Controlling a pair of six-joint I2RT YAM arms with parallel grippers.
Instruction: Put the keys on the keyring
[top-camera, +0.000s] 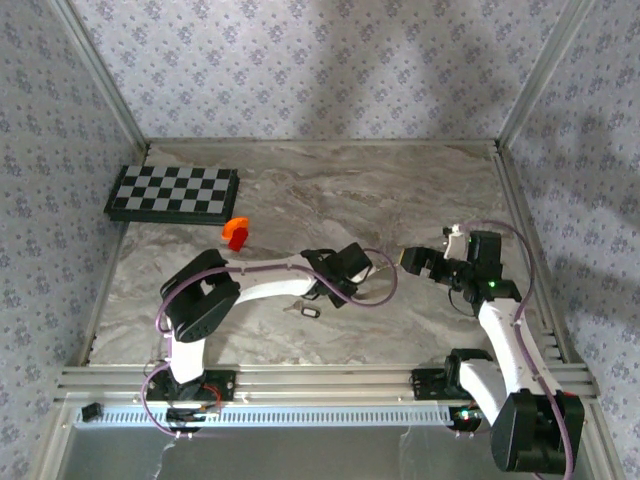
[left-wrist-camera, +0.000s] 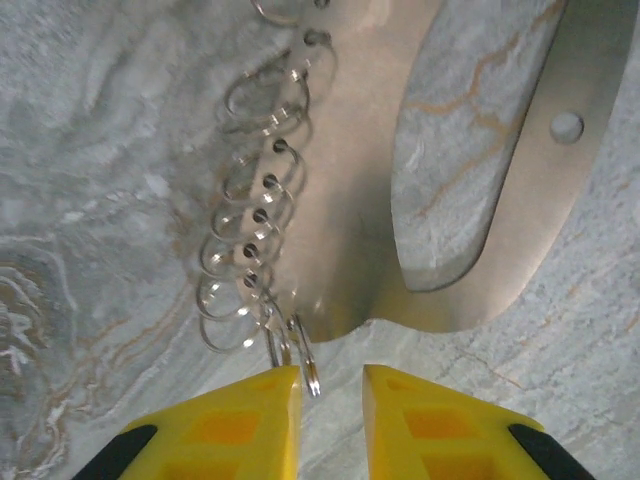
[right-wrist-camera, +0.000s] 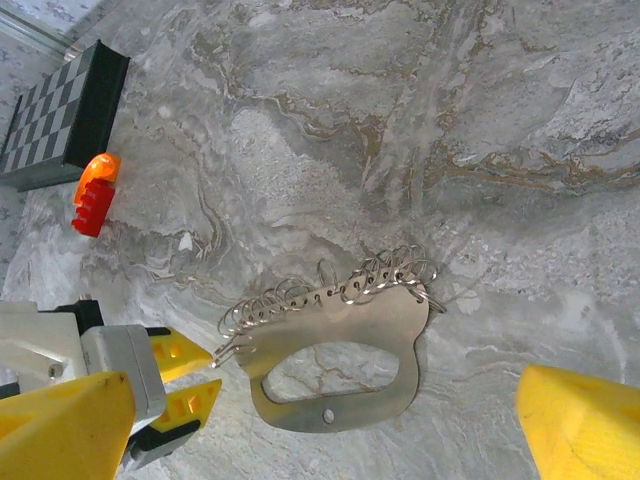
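Keyring, a flat silvery metal plate with an oval cut-out and a row of small wire rings, lies on the grey marble table. Far left of it are the black-white checkered board and the orange-red toothed block. The tiny black-headed silver key lies left of it, apart. The left gripper is at its left end, jaws narrowly parted with the end ring in the gap; I cannot tell if it is gripped. The right gripper is just right of it, jaws wide.

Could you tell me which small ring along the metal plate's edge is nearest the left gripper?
The end ring of the row, at the metal plate's corner, right by the left gripper; the other rings trail away from it.
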